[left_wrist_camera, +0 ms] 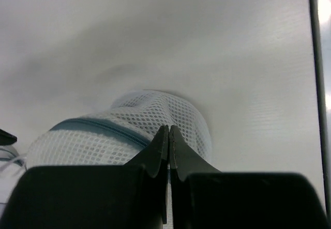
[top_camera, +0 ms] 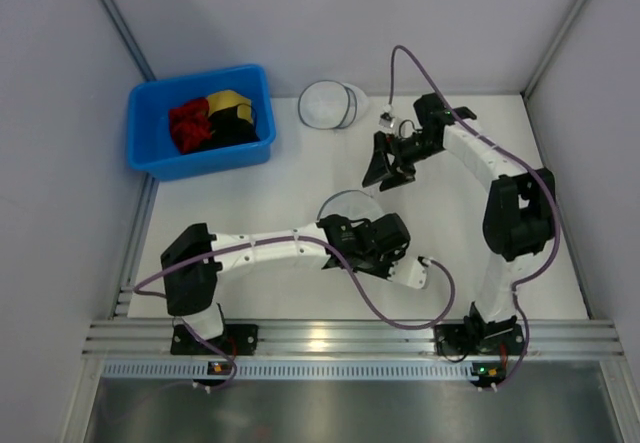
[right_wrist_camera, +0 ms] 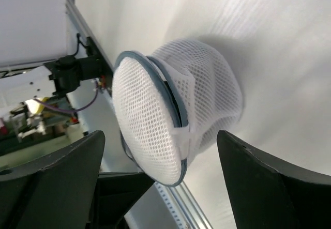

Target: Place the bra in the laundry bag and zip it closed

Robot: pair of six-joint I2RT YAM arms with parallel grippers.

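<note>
The left hand (left_wrist_camera: 168,136) has its 2 jaws pressed flat together, the tips set into the mesh of the laundry bag (left_wrist_camera: 155,112) right where the zip (left_wrist_camera: 98,128) runs up to them. It looks to be pinching a fold of netting or the zip's end. The bag standing on its rim in the right wrist view fits that. The right hand (right_wrist_camera: 159,136) stands wide and carries nothing, its 2 fingers framing the bag from a little way off without touching it.

The bag is near the centre of the worktop (top_camera: 280,183), at about 12 o'clock from the left hand in the top view. Its 2 halves gape slightly along 1 side, so the zip seems not fully run. A dark strip shows in that gap. Whether it is the bra or only rim and shadow cannot be told, so the bra's place is uncertain.

The bag should handle as very light and floppy, with only the hoop rims giving any stiffness. The mesh will likely stretch and drag along under a pull, so the small zip tab needs a counter-hold on the rim close beside it.

Farther out, a blue bin (top_camera: 150,163) at 10 o'clock holds a red garment (top_camera: 188,126) and a yellow-and-black garment (top_camera: 228,103). A whiter round mesh case (top_camera: 328,105) lies at 12 o'clock.
</note>
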